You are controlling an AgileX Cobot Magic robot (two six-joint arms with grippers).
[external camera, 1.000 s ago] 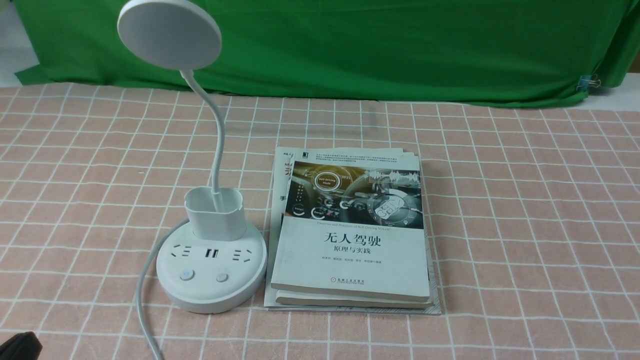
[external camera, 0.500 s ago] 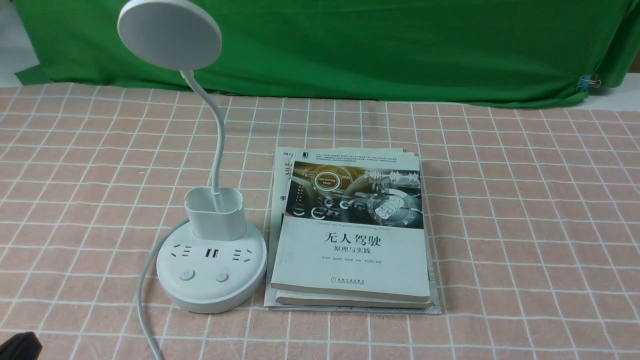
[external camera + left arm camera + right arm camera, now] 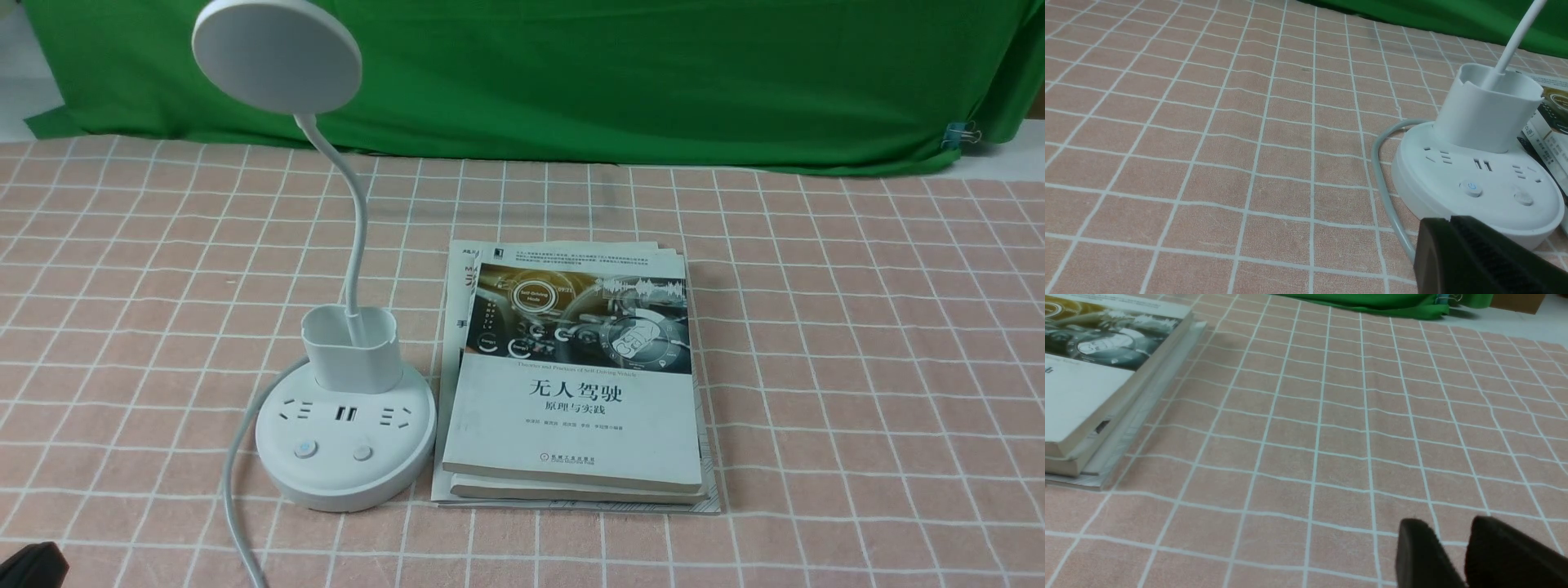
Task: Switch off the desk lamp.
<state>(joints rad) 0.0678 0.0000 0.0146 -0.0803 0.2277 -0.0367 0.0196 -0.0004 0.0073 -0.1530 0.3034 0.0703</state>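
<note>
Pink checked cloth (image 3: 857, 343) over the tabletop, green backdrop (image 3: 620, 82) along the far edge. Nothing has shifted since the earlier frames. Desk lamp (image 3: 346, 441) stands left of centre, touching a stack of books (image 3: 575, 392). Left gripper (image 3: 1453, 222) sits at the near left corner, just short of the lamp's base, fingers pressed together, holding nothing. Right gripper (image 3: 1453, 539), unseen from the front, shows a narrow gap between its fingers, probably parted; both are cut off by the frame.

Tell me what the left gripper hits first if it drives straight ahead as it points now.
Probably the near rim of the desk lamp base: the left gripper sits just short of it, though depth is unclear.
</note>
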